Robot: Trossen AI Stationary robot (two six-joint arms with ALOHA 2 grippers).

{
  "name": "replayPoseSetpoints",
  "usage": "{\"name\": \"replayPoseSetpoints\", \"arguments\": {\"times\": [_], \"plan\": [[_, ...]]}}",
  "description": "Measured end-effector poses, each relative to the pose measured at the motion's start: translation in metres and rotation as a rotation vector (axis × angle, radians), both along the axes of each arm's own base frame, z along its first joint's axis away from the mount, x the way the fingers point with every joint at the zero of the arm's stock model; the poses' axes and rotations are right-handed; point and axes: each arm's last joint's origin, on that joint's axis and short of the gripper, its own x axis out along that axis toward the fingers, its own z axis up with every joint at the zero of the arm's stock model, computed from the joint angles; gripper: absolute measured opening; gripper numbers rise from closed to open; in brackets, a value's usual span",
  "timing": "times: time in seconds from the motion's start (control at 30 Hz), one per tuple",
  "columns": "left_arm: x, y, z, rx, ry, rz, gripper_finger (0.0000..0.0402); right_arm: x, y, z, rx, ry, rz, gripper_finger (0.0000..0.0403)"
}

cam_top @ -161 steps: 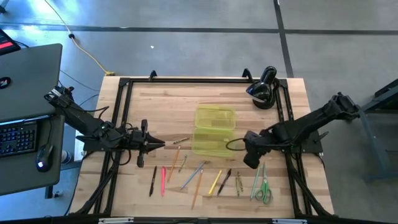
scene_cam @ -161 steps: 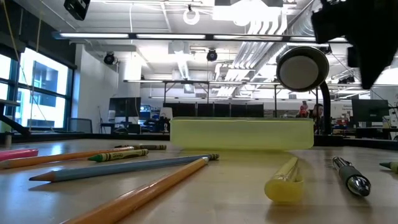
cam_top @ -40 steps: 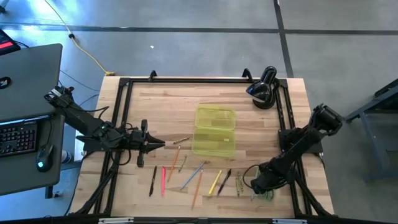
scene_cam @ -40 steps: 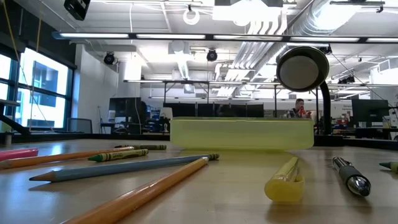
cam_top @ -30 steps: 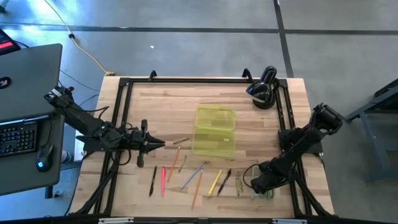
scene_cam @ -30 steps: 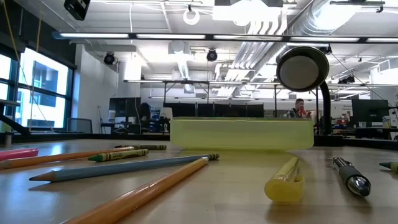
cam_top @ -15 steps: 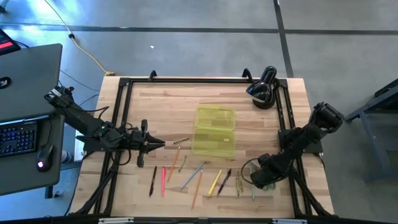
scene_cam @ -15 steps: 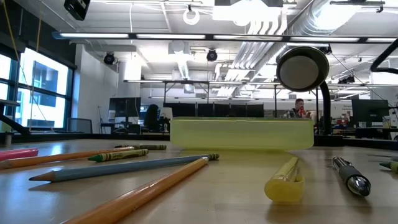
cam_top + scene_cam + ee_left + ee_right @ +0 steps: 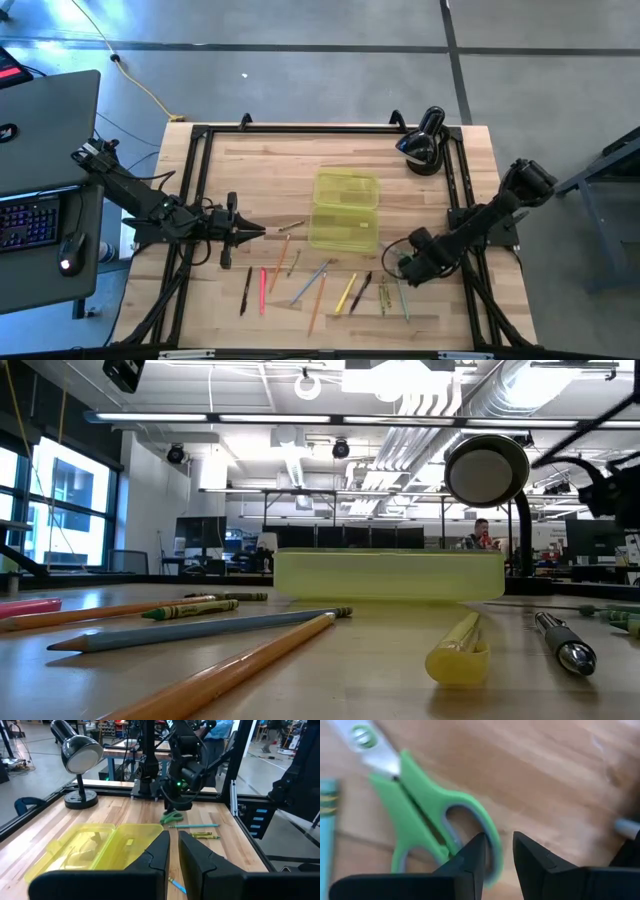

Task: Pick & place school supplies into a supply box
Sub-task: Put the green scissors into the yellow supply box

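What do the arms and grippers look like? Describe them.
Both arms are dark, slim and jointed, with black cables. The left gripper and right gripper each end in two black, wedge-shaped fingers. A small green light glows on the right arm's wrist.

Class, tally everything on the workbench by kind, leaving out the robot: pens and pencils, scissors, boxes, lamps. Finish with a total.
Pens and pencils: about 11
Scissors: 1
Box: 1
Lamp: 1
Total: about 14
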Motion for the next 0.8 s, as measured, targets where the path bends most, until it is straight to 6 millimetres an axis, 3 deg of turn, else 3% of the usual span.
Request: {"name": "replayPoseSetpoints", "arguments": {"times": [0.23, 0.53, 0.8], "plan": [[0.0, 0.0, 0.0, 0.0, 0.0, 0.0, 0.0072, -0.007, -0.005, -0.015, 0.032, -0.03, 0.015, 0.0078], [0.0, 0.0, 0.0, 0.0, 0.0, 0.0, 0.0072, -0.005, -0.004, -0.011, 0.002, -0.087, 0.068, 0.0075], [0.0, 0.0, 0.0, 0.0, 0.0, 0.0, 0.0072, -0.008, -0.007, -0.01, -0.039, -0.068, 0.071, 0.002]]}}
